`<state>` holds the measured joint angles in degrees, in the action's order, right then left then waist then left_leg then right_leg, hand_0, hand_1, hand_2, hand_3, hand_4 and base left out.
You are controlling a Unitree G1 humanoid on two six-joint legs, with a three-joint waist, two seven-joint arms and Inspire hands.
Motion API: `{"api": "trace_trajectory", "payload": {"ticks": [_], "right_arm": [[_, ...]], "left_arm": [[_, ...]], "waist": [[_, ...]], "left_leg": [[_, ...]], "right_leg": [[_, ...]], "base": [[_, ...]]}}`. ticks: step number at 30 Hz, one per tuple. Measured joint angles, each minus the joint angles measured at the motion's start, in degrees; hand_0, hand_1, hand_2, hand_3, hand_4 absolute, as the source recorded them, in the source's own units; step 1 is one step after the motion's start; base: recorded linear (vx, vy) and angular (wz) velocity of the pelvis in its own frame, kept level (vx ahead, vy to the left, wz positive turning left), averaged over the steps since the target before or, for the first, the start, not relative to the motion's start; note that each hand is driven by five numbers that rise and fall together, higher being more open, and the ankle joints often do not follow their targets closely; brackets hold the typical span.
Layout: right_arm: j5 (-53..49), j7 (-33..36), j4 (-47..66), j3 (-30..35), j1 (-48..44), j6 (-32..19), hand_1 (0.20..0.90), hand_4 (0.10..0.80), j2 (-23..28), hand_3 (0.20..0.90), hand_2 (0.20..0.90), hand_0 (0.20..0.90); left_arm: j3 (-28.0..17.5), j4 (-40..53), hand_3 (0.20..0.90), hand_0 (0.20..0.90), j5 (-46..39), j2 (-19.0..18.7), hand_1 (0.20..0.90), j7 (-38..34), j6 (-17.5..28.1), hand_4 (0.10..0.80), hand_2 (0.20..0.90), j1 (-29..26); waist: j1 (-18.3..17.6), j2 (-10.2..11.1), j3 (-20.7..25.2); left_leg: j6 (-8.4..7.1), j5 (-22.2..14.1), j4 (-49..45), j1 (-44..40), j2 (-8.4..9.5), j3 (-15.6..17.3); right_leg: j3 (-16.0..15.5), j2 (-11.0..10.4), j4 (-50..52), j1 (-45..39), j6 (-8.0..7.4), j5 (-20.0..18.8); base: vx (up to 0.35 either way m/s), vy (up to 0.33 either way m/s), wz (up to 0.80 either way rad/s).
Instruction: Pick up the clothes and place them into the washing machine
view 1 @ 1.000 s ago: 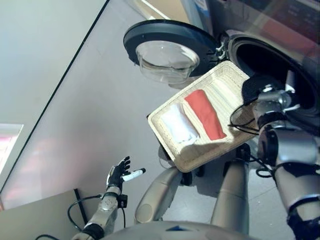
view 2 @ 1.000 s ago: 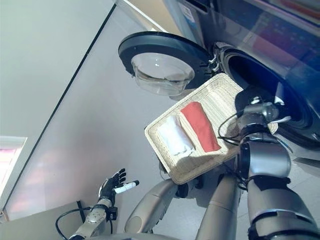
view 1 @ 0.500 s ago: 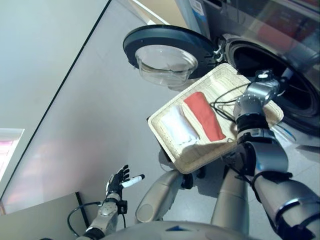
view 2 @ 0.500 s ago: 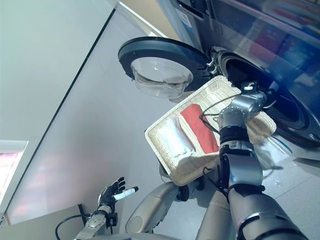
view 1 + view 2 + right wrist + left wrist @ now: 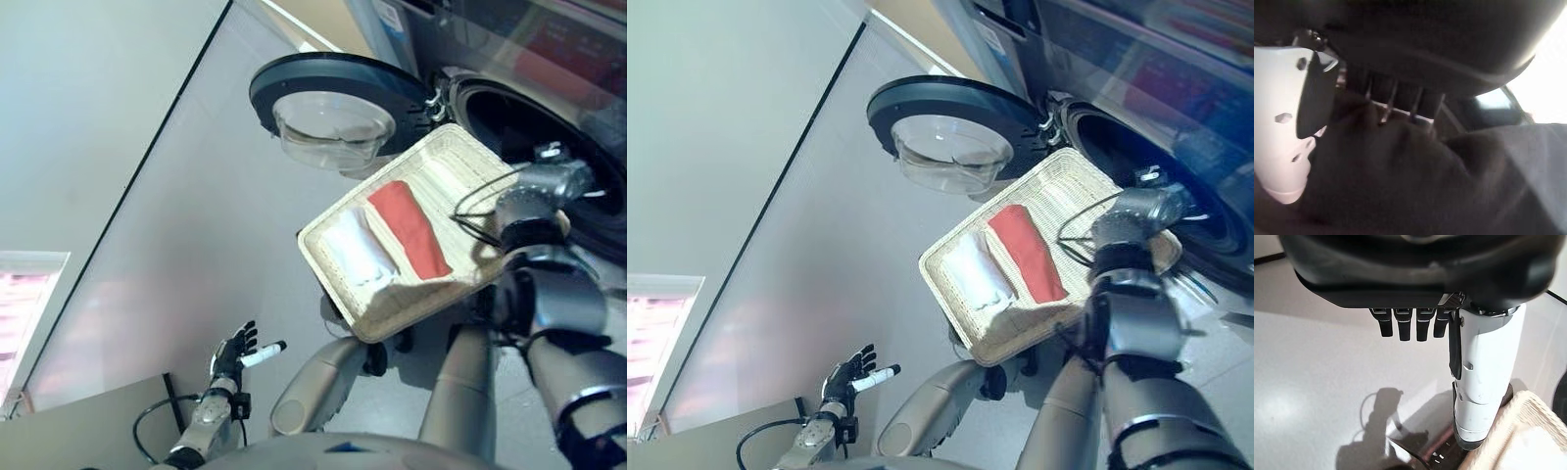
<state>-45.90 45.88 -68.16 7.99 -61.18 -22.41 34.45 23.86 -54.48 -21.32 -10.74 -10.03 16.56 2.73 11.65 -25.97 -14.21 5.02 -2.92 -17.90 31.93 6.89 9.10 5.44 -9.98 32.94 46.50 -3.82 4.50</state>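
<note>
A shallow wicker basket [image 5: 392,305] sits tilted in front of the washing machine's open drum [image 5: 509,122]. In it lie a folded red cloth [image 5: 409,227] and a folded white cloth [image 5: 358,247]. My right hand [image 5: 554,181] reaches past the basket's far edge to the drum's mouth. In the right wrist view its white thumb [image 5: 1283,122] stands beside a dark soft mass [image 5: 1400,181]; I cannot tell if that is cloth in the hand. My left hand [image 5: 233,354] is open and empty, low at the left, far from the basket.
The machine's round door [image 5: 338,103] stands open to the left of the drum, just beyond the basket. Grey floor [image 5: 196,215] spreads to the left. The basket's corner [image 5: 1518,431] shows in the left wrist view.
My right hand has shifted a little to the right at the drum's mouth. The dark lump at it one second ago is out of the eye views. The left hand has stayed put.
</note>
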Motion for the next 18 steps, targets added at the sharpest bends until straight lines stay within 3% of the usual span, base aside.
{"api": "trace_trajectory", "payload": {"ticks": [1, 3, 6, 9, 12, 18], "right_arm": [[8.6, 4.2, 0.0, -1.9, 0.2, 3.0, 0.9, 0.8, 0.5, 0.9, 0.9, 0.9], [15.1, 6.9, 0.0, -1.9, 0.6, 7.0, 0.9, 0.8, 0.2, 0.9, 0.9, 0.9], [15.0, 7.3, 0.4, -0.5, 0.4, 6.4, 0.9, 0.8, -0.9, 0.9, 0.9, 0.9], [-11.1, -3.4, 11.0, 5.5, 0.4, -5.5, 0.9, 0.8, -6.2, 0.9, 0.9, 0.9], [-22.9, -12.1, 14.4, 6.0, 0.7, -11.3, 0.9, 0.8, -9.4, 0.9, 0.9, 0.9], [-34.5, -21.7, 15.0, 6.2, 0.8, -15.2, 0.9, 0.8, -11.4, 0.9, 0.9, 0.9]], "left_arm": [[0.0, 0.0, 0.9, 0.9, 0.9, 0.0, 0.9, -0.9, 0.1, 0.8, 0.9, 0.4], [0.1, 0.2, 0.9, 0.9, 2.6, 0.0, 0.9, -1.7, 0.1, 0.8, 0.9, 0.5], [0.0, 1.7, 0.9, 0.9, 3.6, 0.0, 0.9, -2.4, 1.5, 0.8, 0.9, 0.5], [0.0, 2.1, 0.9, 0.9, 2.5, 0.3, 0.9, -2.3, 1.2, 0.8, 0.9, 0.3], [-0.2, 2.7, 0.9, 0.9, 0.2, 0.3, 0.9, -1.1, 1.3, 0.8, 0.9, 0.2], [-0.2, 2.3, 0.9, 0.9, -1.9, 0.3, 0.9, 1.3, 1.2, 0.8, 0.9, 0.1]], "waist": [[-0.2, 0.0, 0.0], [-0.5, -0.1, 0.0], [-0.2, -0.2, 0.1], [-1.1, -0.4, 0.0], [-1.4, -0.5, 0.1], [-0.7, -0.5, 0.1]], "left_leg": [[0.0, 0.2, 0.4, 0.0, -0.06, 0.1], [-0.1, 0.4, 1.0, 0.0, -0.02, 0.0], [-0.09, 0.5, 1.3, -0.1, -0.04, -0.2], [-0.11, 0.8, 2.7, 0.0, 0.18, 0.1], [0.23, 1.1, 3.1, -0.1, 0.26, 0.1], [0.2, 1.1, 3.3, -0.6, 0.24, 0.0]], "right_leg": [[0.0, 0.1, -0.4, 0.0, -0.14, -0.1], [0.0, 0.1, -0.6, 0.2, -0.31, -0.2], [-0.2, 0.1, -0.7, 0.1, -0.32, -0.2], [0.1, 0.0, -1.2, 0.9, -0.2, -0.4], [0.1, 0.0, -1.1, 1.0, -0.03, -0.5], [0.1, 0.0, -0.2, 1.0, 0.32, -0.1]], "base": [[-0.01, -0.019, -0.03], [0.005, -0.001, 0.02], [0.012, 0.001, 0.02], [0.022, 0.016, -0.01], [0.0, 0.0, 0.0], [-0.003, 0.005, 0.02]]}}
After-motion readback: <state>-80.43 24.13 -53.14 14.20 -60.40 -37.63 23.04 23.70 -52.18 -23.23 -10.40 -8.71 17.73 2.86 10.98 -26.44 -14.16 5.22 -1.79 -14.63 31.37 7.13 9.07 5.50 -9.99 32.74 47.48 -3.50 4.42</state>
